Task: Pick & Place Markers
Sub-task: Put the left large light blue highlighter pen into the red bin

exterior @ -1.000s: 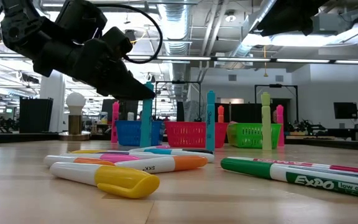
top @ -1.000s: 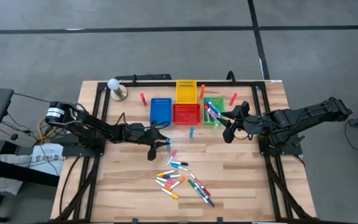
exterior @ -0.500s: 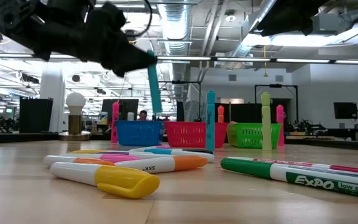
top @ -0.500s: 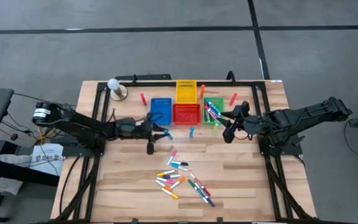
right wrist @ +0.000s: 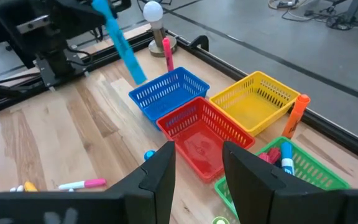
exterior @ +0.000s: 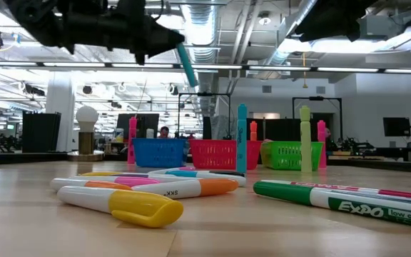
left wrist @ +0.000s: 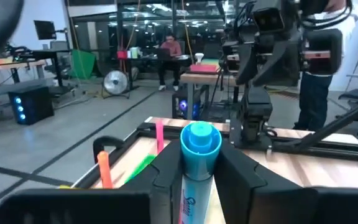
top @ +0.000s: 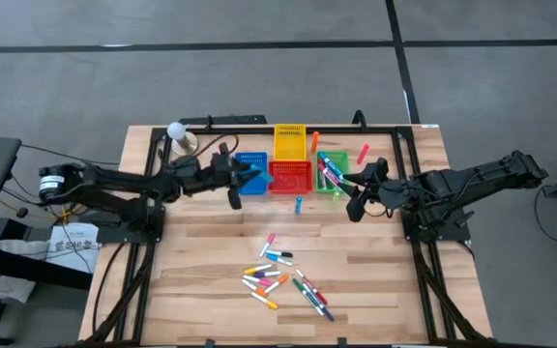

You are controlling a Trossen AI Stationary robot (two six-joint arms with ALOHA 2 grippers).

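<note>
The left gripper (top: pixel 243 176) is clamped on a blue marker (exterior: pixel 186 64), holding it in the air above the blue bin (top: pixel 250 171); the marker hangs tilted, its tip pointing down toward the bin. From the left wrist, the marker's round blue cap (left wrist: pixel 200 138) sits squeezed between the two dark fingers (left wrist: pixel 241 174).

The right gripper (top: pixel 353 193) waits at about three o'clock from the bins, beside the green bin (top: pixel 339 188), with its fingers (right wrist: pixel 160 177) apart and nothing between them.

At twelve o'clock on the table (top: pixel 375 271) the bins sit touching: blue, then the red bin (top: pixel 290 177), then green, with the yellow bin (top: pixel 289 141) behind the red one. The green bin holds several markers.

A loose pile of markers (top: pixel 283 278) in mixed colours lies toward six o'clock. One blue marker (top: pixel 298 204) stands upright just in front of the red bin. A pink marker (top: pixel 222 153) stands at eleven o'clock, an orange marker (top: pixel 313 141) beside the yellow bin, and a red marker (top: pixel 363 153) at one o'clock. A white bulb on a base (top: pixel 180 136) sits at the far left corner.
</note>
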